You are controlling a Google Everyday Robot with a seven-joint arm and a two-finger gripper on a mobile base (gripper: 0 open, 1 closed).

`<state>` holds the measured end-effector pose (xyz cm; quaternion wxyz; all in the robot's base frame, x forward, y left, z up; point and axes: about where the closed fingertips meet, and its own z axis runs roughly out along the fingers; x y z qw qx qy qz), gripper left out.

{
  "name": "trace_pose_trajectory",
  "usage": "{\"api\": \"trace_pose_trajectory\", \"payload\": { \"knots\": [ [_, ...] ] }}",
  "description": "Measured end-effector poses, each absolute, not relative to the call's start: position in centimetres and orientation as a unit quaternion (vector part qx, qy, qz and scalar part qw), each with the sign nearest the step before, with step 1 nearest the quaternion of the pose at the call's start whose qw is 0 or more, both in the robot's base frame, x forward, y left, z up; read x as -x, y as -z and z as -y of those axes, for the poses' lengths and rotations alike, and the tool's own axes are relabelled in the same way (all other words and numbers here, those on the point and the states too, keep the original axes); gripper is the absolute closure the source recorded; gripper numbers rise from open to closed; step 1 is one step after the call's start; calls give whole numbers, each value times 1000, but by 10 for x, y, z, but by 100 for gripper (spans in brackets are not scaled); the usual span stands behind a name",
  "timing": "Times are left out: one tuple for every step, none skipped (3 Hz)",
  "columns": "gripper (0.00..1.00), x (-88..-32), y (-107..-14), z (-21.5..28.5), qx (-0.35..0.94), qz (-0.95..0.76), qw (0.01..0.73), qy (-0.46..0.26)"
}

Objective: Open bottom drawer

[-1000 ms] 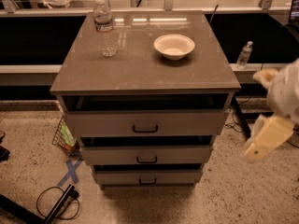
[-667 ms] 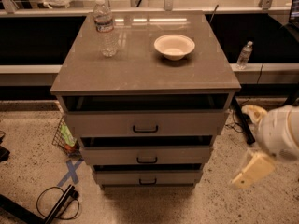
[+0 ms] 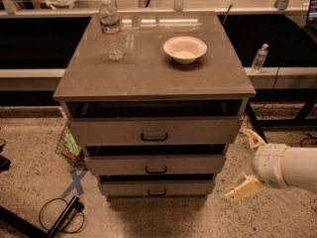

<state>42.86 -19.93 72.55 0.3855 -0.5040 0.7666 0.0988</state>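
The grey cabinet has three flat-fronted drawers, each with a small black bar handle. The bottom drawer (image 3: 157, 188) is the lowest and shortest front, with its handle (image 3: 157, 193) at the middle. A dark gap shows above its front. My gripper (image 3: 247, 163) is low at the right of the cabinet, beside the lower drawers and apart from them. It is open, with one cream finger (image 3: 253, 138) up and the other (image 3: 242, 189) down. It holds nothing.
A water bottle (image 3: 112, 29) and a white bowl (image 3: 184, 49) stand on the cabinet top (image 3: 148, 73). A wire basket (image 3: 69, 147) sits on the floor at the cabinet's left. A black cable and tool (image 3: 62, 217) lie at the lower left. Another bottle (image 3: 259, 58) stands on the right ledge.
My gripper has moved down and to the left, from beside the top drawer to beside the lower drawers. The drawers have not moved.
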Motion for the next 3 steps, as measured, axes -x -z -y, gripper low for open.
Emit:
{"api": "trace_pose_trajectory", "payload": {
  "knots": [
    [0, -438, -718, 201, 500, -764, 398, -91],
    [0, -438, -718, 201, 500, -764, 398, -91],
    [0, -429, -672, 188, 496, -769, 386, -118]
  ]
}}
